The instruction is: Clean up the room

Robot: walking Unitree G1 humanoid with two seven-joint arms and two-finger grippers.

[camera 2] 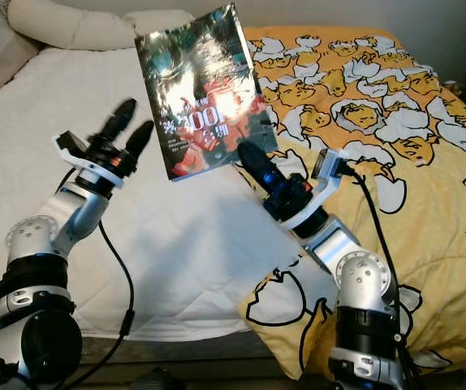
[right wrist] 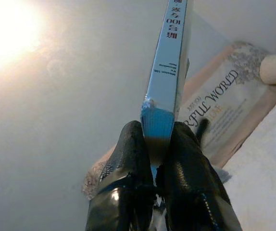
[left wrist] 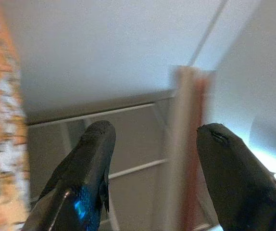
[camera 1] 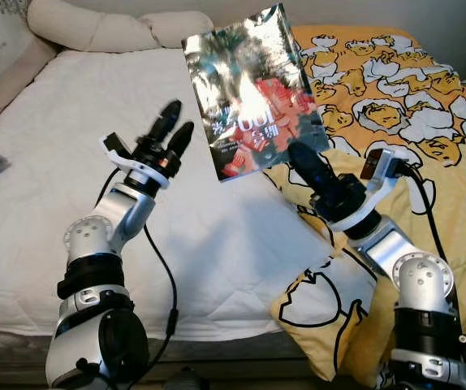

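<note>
The left arm rises from the lower left with the elbow bent and the forearm angled up over the white bedsheet point(camera 1: 95, 138). The left gripper point(camera 1: 172, 126) points up and toward the head of the bed, holding nothing; its two black fingers point(left wrist: 87, 163) stand apart, with a clear gap between them in the left wrist view, where they aim at a pale wall and ceiling.

Just to its right, a glossy book point(camera 1: 253, 93) is held up in the air above the bed, tilted, with its shiny cover facing the head camera and red printing across the lower half. The right gripper point(camera 1: 298, 154) is clamped on the book's lower corner. The right arm reaches up from the lower right, elbow low and forearm slanting toward the middle, above the yellow blanket point(camera 1: 403, 89) with its cartoon egg pattern, which covers the right side of the bed.

The right wrist view gives the book edge-on: a light blue spine point(right wrist: 169, 62) with printed text, pinched between both fingertips point(right wrist: 128, 149). Behind it lies a cushion point(right wrist: 219, 110) with lettering. A cream pillow point(camera 1: 95, 28) sits at the head of the bed.
</note>
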